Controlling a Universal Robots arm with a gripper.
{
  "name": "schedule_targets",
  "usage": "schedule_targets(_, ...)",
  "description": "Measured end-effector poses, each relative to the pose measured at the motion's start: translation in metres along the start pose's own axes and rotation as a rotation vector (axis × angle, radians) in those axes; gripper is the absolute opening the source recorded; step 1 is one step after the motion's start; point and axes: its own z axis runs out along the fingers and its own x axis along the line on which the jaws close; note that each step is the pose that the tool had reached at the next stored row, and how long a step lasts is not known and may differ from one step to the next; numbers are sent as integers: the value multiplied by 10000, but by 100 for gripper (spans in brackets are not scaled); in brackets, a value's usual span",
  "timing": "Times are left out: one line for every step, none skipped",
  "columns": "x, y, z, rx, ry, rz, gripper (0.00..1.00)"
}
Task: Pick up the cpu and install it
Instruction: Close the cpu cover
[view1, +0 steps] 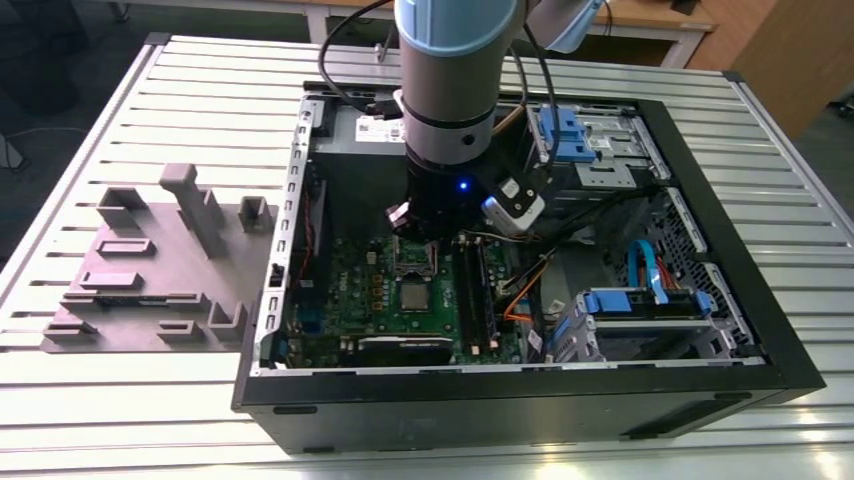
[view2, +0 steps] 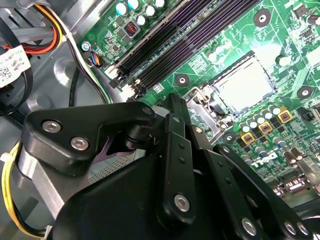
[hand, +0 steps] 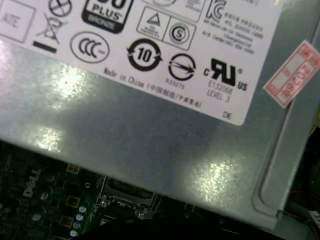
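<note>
Cpu lies flat on the motherboard inside the open case, its pale metal top facing up. In the second wrist view the cpu sits in its socket, close to the long dark slots. Across the exterior view from nine o'clock to three, a grey block with upright posts stands on the slatted surface, just beside the case wall. Next comes the green motherboard, with a metal frame just at twelve o'clock of the cpu. The arm comes down from twelve o'clock into the case, and the pincer hangs over that frame, near the cpu but apart from it. The pincer is clenched on nothing. In the second wrist view the black links of the pincer point toward the frame, with the cpu just past it. At three o'clock of the cpu run the slots, then orange cables, then a blue bracket on a drive cage. Another blue bracket sits at one o'clock. The first wrist view shows a grey box with a white label, and the motherboard along its edge.
</note>
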Motion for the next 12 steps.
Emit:
schedule_targets(0,0,0,-1,-1,0,10)
schedule_targets(-1,1,1,-2,-2,0,10)
schedule_targets(-2,3,2,-2,-3,0,10)
schedule_targets(-2,6,1,0,-1,0,10)
schedule_targets(-4,11,1,0,-1,1,10)
schedule_targets(-6,13,2,-1,-1,0,10)
schedule_targets(-8,15,3,-2,-2,0,10)
schedule_targets(-9,20,3,0,0,1,10)
schedule_targets(-11,26,6,-1,-1,1,10)
schedule_targets(-13,31,12,-4,-3,1,10)
schedule_targets(-13,35,17,-4,-3,1,10)
schedule_targets(-14,35,23,-4,-2,0,10)
